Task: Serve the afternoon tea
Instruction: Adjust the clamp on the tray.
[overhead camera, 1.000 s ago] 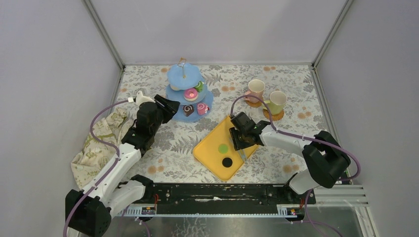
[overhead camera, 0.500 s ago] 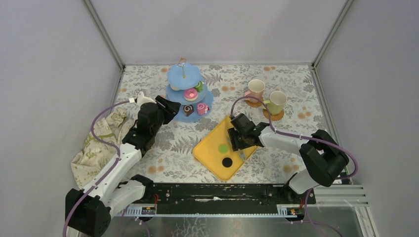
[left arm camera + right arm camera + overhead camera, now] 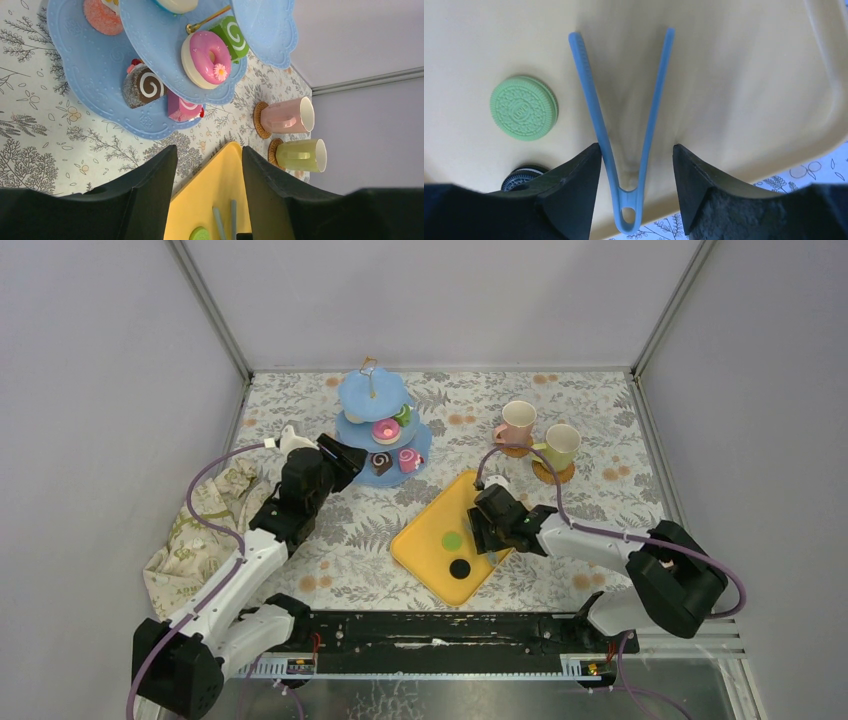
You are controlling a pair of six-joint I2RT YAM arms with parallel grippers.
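The light-blue three-tier stand (image 3: 372, 425) (image 3: 100, 75) carries a pink doughnut (image 3: 206, 52), a green roll (image 3: 231, 35), a brown roll (image 3: 142, 89), a pink roll (image 3: 182, 107) and an orange pastry (image 3: 102, 15). My left gripper (image 3: 340, 455) (image 3: 208, 150) hovers open and empty just left of the stand. A pink mug (image 3: 517, 423) (image 3: 287, 115) and a pale green mug (image 3: 560, 446) (image 3: 300, 155) stand on coasters at the back right. My right gripper (image 3: 487, 535) (image 3: 636, 147) is open over the yellow tray, with blue tongs (image 3: 596, 115) lying spread between its fingers. A green cookie (image 3: 452, 540) (image 3: 524, 107) and a black cookie (image 3: 459, 568) (image 3: 521, 177) lie on the tray.
The yellow tray (image 3: 425, 552) (image 3: 734, 75) lies askew in the middle near the front. A beige cloth with green print (image 3: 205, 525) is bunched at the left edge. A floral mat covers the table, and grey walls close it in on three sides.
My right gripper's jaws have widened and the wrist has shifted slightly towards the near edge over the tray. The left arm has not moved.
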